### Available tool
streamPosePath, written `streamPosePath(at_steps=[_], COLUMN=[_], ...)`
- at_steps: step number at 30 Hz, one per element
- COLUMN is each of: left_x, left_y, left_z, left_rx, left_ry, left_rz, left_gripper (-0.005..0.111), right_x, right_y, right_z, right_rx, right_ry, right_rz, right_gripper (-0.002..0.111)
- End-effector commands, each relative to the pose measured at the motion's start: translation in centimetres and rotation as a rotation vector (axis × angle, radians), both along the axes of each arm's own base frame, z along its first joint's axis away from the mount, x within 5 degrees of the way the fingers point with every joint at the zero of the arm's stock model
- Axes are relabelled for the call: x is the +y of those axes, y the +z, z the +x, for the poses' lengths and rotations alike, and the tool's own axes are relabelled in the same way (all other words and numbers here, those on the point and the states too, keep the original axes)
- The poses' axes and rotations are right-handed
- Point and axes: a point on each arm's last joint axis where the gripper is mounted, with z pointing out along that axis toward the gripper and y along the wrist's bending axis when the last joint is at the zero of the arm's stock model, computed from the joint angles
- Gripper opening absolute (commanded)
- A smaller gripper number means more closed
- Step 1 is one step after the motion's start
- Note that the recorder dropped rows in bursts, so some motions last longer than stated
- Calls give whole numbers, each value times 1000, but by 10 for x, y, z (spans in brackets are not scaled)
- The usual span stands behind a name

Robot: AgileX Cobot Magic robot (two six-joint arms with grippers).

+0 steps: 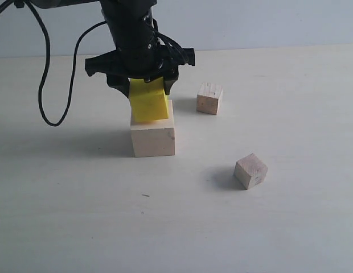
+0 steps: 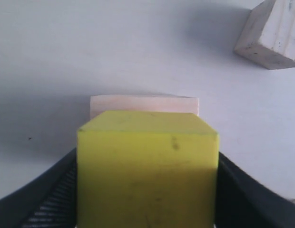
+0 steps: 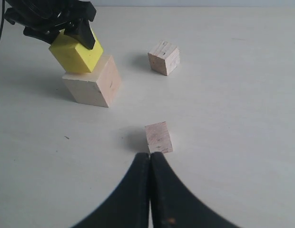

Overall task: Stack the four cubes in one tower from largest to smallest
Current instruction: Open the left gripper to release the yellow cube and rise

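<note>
Table (image 1: 79,216): pale, smooth, matte top with soft shadows.
Right gripper (image 3: 150,156): two curved black fingers pressed together with no gap, empty, tips just on the near side of the near small cube.
Near small cube (image 1: 250,170): bare wood with a faint pinkish tint and fine grain, sharp edges, turned corner-on, alone at near right.
Large cube (image 1: 153,139): pale, smooth wood, flat on the table left of centre, the base of the stack.
Yellow cube (image 1: 149,102): bright, even paint with a few dark specks, medium size, sitting tilted at the large cube's top face; whether it lies flush cannot be told.
Left gripper (image 1: 143,85): black, comes down from above and clamps the yellow cube between ribbed pads (image 2: 52,204) on opposite faces.
Far small cube (image 1: 209,98): bare speckled wood, upright, far right of the stack, well apart.
Cable (image 1: 44,68): thin, black, looping down at far left.
</note>
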Motion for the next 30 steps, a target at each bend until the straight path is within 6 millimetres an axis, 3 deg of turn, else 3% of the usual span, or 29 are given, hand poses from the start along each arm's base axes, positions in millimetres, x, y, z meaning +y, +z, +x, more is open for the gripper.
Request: streamPosePath(at_steps=[1, 30], left_x=[0, 1], left_y=[2, 1], left_z=[2, 2], left_rx=[-9, -6], left_ry=[7, 20], left_rz=[-11, -3], left_gripper=[0, 0], right_x=[-1, -1], right_y=[1, 0], right_z=[0, -1], right_rx=[-12, -4], right_ry=[-8, -8], right_rz=[9, 5], right_gripper=[0, 0])
